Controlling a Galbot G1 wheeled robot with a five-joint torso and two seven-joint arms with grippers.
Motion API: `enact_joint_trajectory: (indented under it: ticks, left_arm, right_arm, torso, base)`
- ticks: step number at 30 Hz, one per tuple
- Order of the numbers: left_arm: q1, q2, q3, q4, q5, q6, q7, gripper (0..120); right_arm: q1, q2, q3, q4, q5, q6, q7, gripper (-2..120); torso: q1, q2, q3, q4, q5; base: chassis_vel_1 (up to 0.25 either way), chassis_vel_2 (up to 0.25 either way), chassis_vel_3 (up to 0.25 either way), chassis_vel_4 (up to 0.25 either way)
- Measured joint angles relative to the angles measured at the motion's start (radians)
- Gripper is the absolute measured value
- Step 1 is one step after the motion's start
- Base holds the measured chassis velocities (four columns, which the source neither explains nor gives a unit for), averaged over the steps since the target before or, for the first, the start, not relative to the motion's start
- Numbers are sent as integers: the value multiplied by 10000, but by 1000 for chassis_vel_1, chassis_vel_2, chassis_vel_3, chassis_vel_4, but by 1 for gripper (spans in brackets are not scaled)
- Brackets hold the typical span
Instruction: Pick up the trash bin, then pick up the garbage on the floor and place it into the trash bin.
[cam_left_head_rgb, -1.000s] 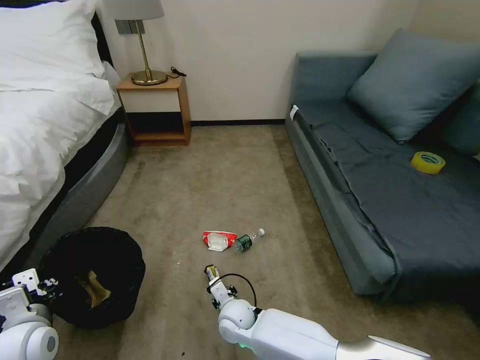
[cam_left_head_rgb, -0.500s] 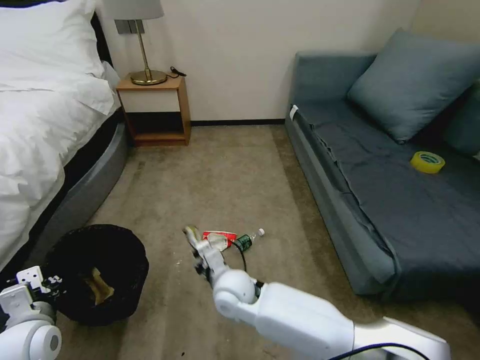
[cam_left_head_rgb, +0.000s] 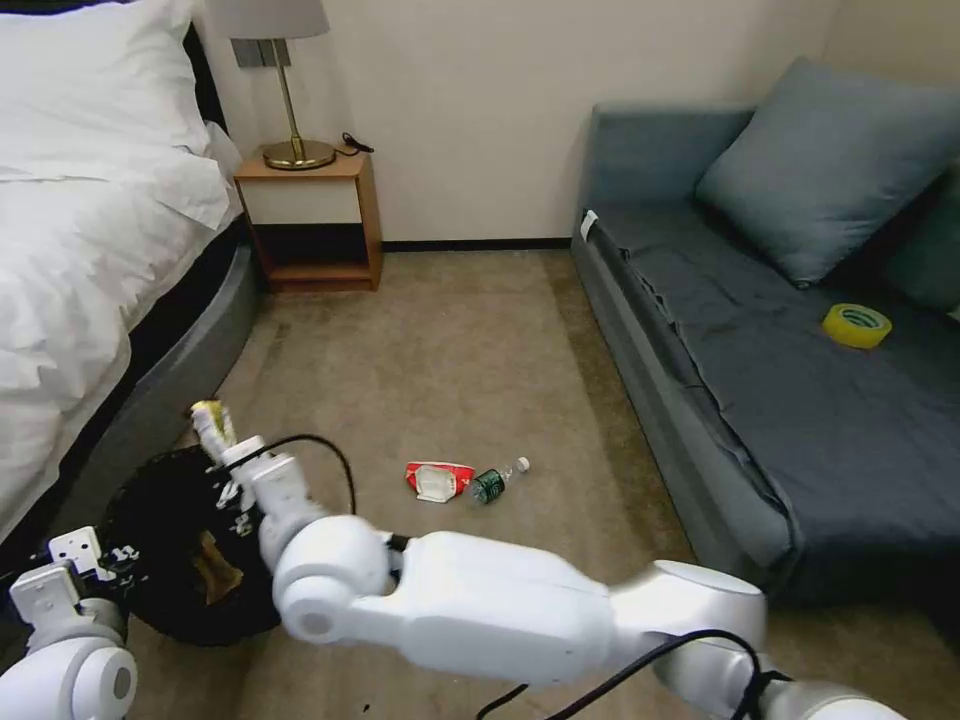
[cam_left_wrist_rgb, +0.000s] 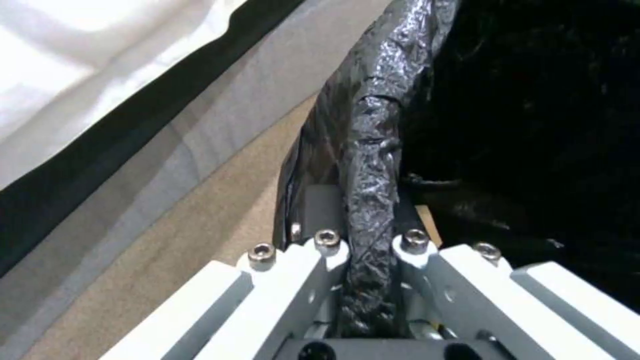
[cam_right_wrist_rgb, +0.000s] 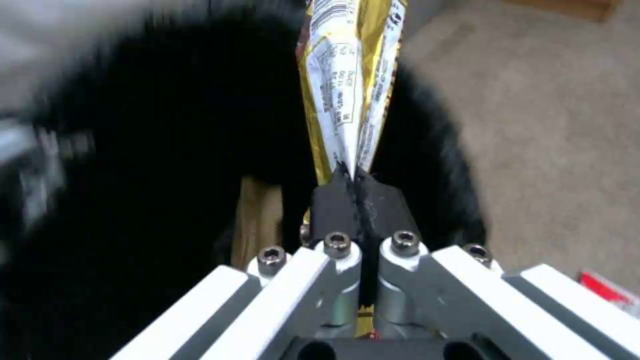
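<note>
Trash bin (cam_left_head_rgb: 175, 600) hangs above the carpet by the bed (cam_left_head_rgb: 70, 250), its black-bagged rim clamped in the left end effector (cam_left_wrist_rgb: 370, 250). Above its far rim, the right end effector (cam_right_wrist_rgb: 360, 200) is clenched tight on one end of the long gold-yellow snack wrapper (cam_right_wrist_rgb: 350, 85), which sticks up past the pads. A crumpled brown paper bag (cam_left_head_rgb: 215, 570) lies inside the bin. Well apart on the floor, the red-and-white packet (cam_left_head_rgb: 438, 480) lies just beside the small green bottle (cam_left_head_rgb: 495, 482).
</note>
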Motion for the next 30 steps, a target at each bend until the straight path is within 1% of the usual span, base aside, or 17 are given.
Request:
enact_joint_trajectory:
  ticks: [5,7,8,12,13,16,17,19,20,22,23,24,25,27,28,29,30]
  left_arm:
    - [-1,-50,12,-47,0,6,0,1]
    - [-15,-72,16,-52,0,10,-3,1]
    - [-15,-72,16,-52,0,10,-3,1]
    - [-29,-117,32,-61,2,10,-3,1]
    - [-29,-117,32,-61,2,10,-3,1]
    - [-7,-180,35,-89,28,11,-3,1]
    - [-7,-180,35,-89,28,11,-3,1]
    - [5,-201,36,-95,39,10,-3,1]
    - [5,-201,36,-95,39,10,-3,1]
    - [7,-203,36,-95,41,10,-3,1]
    - [6,-203,36,-96,42,10,-3,1]
    - [6,-203,36,-96,42,10,-3,1]
    - [5,-202,35,-95,41,8,-2,1]
    - [5,-182,18,-105,28,0,-4,1]
    - [6,-171,9,-112,18,-3,-4,1]
    - [6,-171,9,-112,18,-3,-4,1]
    - [5,-155,1,-113,3,-6,-5,1]
  right_arm:
    - [-325,-6,-483,-201,-157,40,-25,0]
    - [-455,-15,-667,-319,-224,148,-54,8]
    - [-455,-15,-667,-319,-224,148,-54,8]
    - [-482,-29,-705,-374,-279,258,-153,25]
    - [-482,-29,-705,-374,-279,258,-153,25]
    - [-337,-39,-570,-334,-318,297,-176,42]
    - [-337,-39,-570,-334,-318,297,-176,42]
    - [-295,-42,-442,-227,-328,299,-171,51]
    - [-295,-42,-442,-227,-328,299,-171,51]
    - [-207,-45,-239,-19,-384,299,-144,62]
    - [-110,-45,-76,139,-478,300,-146,65]
    - [-110,-45,-76,139,-478,300,-146,65]
    - [-21,-64,85,287,-580,300,-169,70]
    - [226,-490,685,764,-1069,425,-407,80]
    - [279,-807,985,991,-1406,577,-622,84]
    - [279,-807,985,991,-1406,577,-622,84]
    - [301,-1144,1346,1234,-1832,841,-903,89]
  torso:
    - [0,0,0,1,1]
    - [0,0,0,1,1]
    - [0,0,0,1,1]
    - [0,0,0,1,2]
    - [0,0,0,1,2]
    - [0,0,0,1,3]
    - [0,0,0,1,3]
    - [0,1,0,1,2]
    - [0,1,0,1,2]
    - [0,0,0,1,2]
    - [0,0,0,1,2]
    - [0,0,0,1,2]
    - [0,0,0,2,2]
    - [0,0,-1,5,5]
    - [0,1,0,5,3]
    - [0,1,0,5,3]
    - [0,1,0,3,4]
  base:
    - [0,0,0,0]
    - [0,0,0,0]
    - [0,0,0,0]
    - [0,0,0,0]
    - [0,0,0,0]
    - [0,0,0,0]
    - [0,0,0,0]
    - [0,0,0,0]
    - [0,0,0,0]
    - [0,0,0,0]
    - [0,0,0,0]
    - [0,0,0,0]
    - [0,0,0,0]
    - [0,0,0,0]
    - [0,0,0,0]
    - [0,0,0,0]
    - [0,0,0,0]
